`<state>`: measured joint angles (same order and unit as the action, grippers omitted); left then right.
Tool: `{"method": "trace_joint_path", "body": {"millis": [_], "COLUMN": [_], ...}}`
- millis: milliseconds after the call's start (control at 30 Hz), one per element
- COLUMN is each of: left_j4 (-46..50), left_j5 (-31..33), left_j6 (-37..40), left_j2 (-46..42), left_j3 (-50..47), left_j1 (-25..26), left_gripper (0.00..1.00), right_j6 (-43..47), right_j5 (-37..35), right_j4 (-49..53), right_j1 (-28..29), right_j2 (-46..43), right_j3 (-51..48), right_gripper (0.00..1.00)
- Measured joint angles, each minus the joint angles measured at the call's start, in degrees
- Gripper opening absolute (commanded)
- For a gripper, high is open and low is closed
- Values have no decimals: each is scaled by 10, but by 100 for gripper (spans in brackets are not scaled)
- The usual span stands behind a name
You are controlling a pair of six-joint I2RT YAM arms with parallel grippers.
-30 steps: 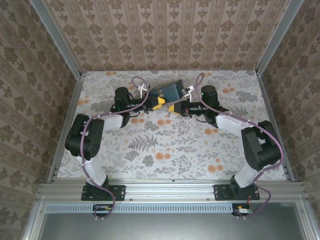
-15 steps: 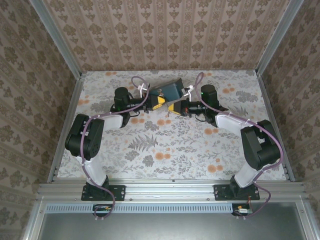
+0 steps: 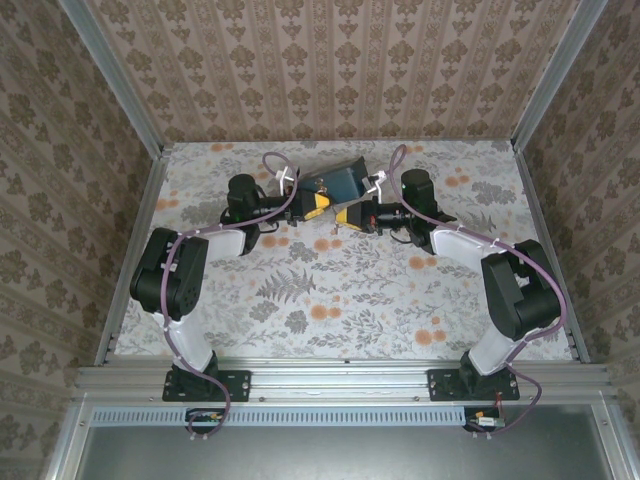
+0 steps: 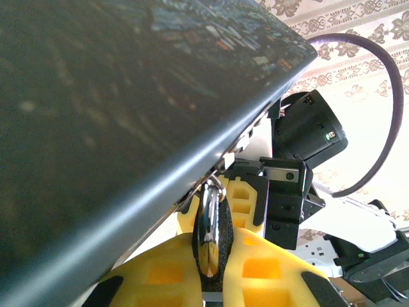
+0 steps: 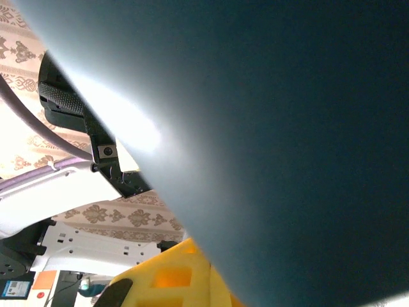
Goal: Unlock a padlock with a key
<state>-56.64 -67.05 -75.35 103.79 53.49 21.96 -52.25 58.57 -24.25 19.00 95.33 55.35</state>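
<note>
A shiny metal padlock (image 4: 211, 233) hangs edge-on from the latch of a dark grey-blue box (image 4: 96, 96). My left gripper (image 4: 214, 252) is shut on it, black pads on both faces. In the top view the left gripper (image 3: 318, 207) and right gripper (image 3: 345, 216) meet tip to tip under the tilted box (image 3: 335, 182) at the back middle of the table. The right gripper's yellow fingers (image 4: 246, 201) stand just behind the padlock. In the right wrist view the box (image 5: 287, 128) covers most of the frame; the yellow fingers (image 5: 166, 281) lie pressed together. The key is hidden.
The floral table (image 3: 330, 290) spreads in front of both arms. Patterned walls and metal rails (image 3: 140, 230) close in the sides and back. Purple cables (image 3: 275, 165) loop over both wrists near the box.
The right gripper has edged slightly left toward the padlock. The left arm and the box have held still.
</note>
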Motion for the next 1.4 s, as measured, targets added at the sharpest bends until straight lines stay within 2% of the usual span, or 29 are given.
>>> {"method": "trace_joint_path", "body": {"millis": [667, 1033, 1400], "left_j4": [-10, -64, -69], "left_j5": [-12, -11, -11], "left_j6": [-26, -70, -74], "left_j2": [30, 31, 31], "left_j3": [13, 14, 14], "left_j1": [-3, -7, -7], "left_gripper": [0, 0, 0], "right_j6": [31, 29, 29], "right_j5": [4, 4, 6], "right_j4": [13, 7, 2], "right_j1": [8, -13, -7], "right_j2": [0, 2, 8], "right_j3": [9, 0, 0], "right_gripper": [0, 0, 0]}}
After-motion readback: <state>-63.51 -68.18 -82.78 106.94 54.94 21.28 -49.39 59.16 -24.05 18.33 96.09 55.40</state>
